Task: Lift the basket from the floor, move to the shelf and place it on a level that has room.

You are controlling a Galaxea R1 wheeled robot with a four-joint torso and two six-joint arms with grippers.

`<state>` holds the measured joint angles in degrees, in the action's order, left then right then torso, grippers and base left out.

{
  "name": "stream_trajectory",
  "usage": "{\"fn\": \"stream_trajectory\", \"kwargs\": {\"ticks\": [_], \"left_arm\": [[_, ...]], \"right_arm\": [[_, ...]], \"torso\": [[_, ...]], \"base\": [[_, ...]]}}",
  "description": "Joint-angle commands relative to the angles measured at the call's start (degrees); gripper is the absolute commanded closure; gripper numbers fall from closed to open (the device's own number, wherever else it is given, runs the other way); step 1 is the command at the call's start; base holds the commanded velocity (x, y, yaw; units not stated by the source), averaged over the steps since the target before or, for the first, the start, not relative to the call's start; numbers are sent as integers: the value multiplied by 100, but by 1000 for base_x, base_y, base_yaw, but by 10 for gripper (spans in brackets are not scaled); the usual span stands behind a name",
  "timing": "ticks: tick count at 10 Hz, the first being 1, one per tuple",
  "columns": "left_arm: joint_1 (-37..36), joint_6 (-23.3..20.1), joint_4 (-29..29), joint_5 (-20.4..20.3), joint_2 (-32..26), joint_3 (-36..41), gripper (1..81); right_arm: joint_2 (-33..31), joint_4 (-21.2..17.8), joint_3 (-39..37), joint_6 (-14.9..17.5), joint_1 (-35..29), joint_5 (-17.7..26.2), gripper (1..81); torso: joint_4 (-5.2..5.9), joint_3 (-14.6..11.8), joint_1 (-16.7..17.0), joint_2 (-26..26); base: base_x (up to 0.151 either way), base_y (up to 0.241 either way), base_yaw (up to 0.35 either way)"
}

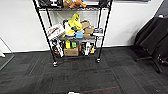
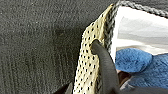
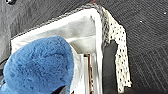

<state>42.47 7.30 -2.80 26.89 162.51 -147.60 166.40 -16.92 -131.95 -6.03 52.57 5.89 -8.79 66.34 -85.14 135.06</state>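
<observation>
Closest to the left wrist camera is a dark finger [image 2: 106, 67] of the left end effector, lying against the dotted cream outer wall of the basket [image 2: 90, 62] just below its dark braided rim; whether that end effector is clamped on the wall or merely resting against it cannot be told. Inside the basket, in the same view, a blue fuzzy item [image 2: 140, 66] lies against the pale fabric lining, and dark carpet runs alongside the wall. From the right wrist camera the basket [image 3: 120, 50] is seen from above with its white lining open, the blue fuzzy item [image 3: 40, 67] bulking large in it beside some flat pale pieces with a brown edge. A dark shape [image 3: 110, 67], seemingly part of the right end effector, sits between the lining and the dotted wall at one short side; its grip cannot be judged either. In the head view the floor [image 1: 82, 77] of dark carpet tiles with faint reddish lines spreads ahead to the shelf [image 1: 75, 35], a black wire rack on small wheels standing against a white wall. Its middle tier holds a yellow bag [image 1: 74, 23], small boxes and a blue tub, the bottom tier a cardboard box [image 1: 71, 52] among packets, and a higher tier at the picture's upper edge carries a brown plush toy [image 1: 77, 3]. A dark chair [image 1: 152, 40] stands near the floor's right edge.
</observation>
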Motion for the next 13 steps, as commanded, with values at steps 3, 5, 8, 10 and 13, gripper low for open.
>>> {"fn": "stream_trajectory", "kwargs": {"ticks": [3,5,8,10,13], "left_arm": [[-595,-36,-150,299,-105,91,811],[-630,-36,-282,299,-227,195,811],[-630,-27,-308,308,-666,880,811],[-613,-10,-326,299,-1054,1383,811],[-542,-53,-783,264,-1810,2455,811]], "right_arm": [[-131,-268,276,-12,-514,193,811],[-209,-337,329,-12,-549,193,811],[-473,-400,714,-12,-567,193,811],[-852,-435,1322,-21,-575,123,811],[-1256,-602,1841,-47,-724,9,811]], "torso": [[0,0,0,0],[0,0,0,0],[0,0,0,0],[0,2,0,0],[0,5,0,0]], "base": [[0,0,0],[0,0,0],[0,0,0],[0,0,0],[0,0,0]]}}
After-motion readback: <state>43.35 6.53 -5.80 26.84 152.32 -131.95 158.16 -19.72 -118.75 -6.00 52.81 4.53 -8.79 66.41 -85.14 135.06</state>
